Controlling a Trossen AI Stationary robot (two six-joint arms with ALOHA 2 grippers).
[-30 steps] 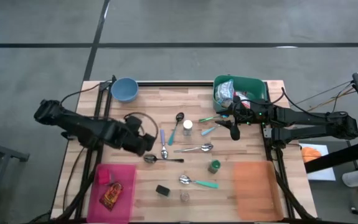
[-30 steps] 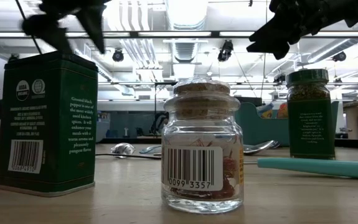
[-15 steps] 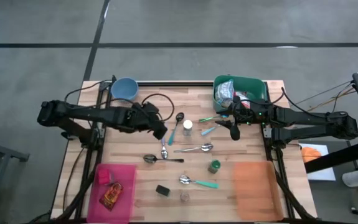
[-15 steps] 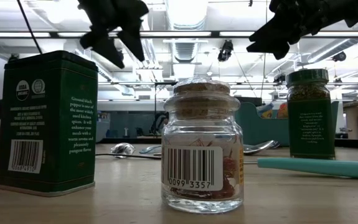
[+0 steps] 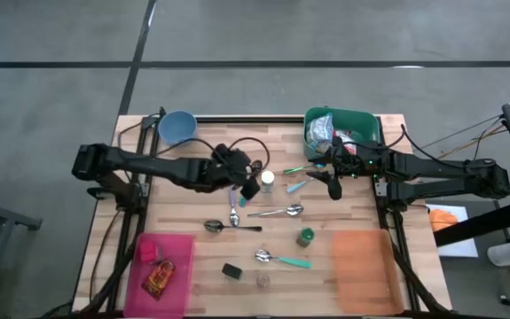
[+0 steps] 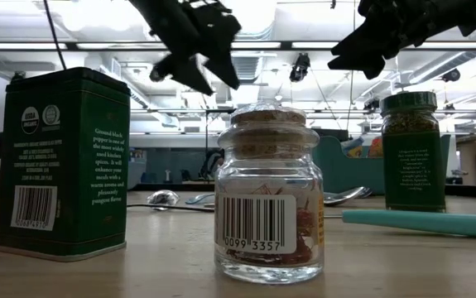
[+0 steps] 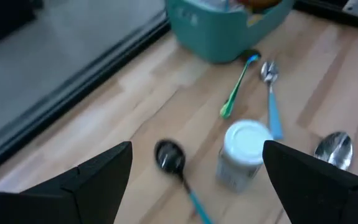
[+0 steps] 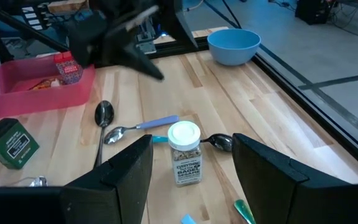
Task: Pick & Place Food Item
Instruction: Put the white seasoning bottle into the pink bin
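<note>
Food packs lie in the green bin at the far right and in the pink tray at the near left. My left gripper hangs open above the table's middle, just left of a white-lidded spice jar, which stands on its base. In the left wrist view that jar shows ahead between the fingers, untouched. My right gripper is open in the air in front of the bin, holding nothing.
Several spoons lie scattered across the middle of the table. A blue bowl stands far left and an orange mat lies near right. A green-lidded jar, a dark tin and a small glass jar stand near the front edge.
My left gripper has swung from above the table's left side, near the pink tray, toward the right and far side, up to the white-lidded jar. It has rolled about its own axis, staying open. The right arm has kept still.
</note>
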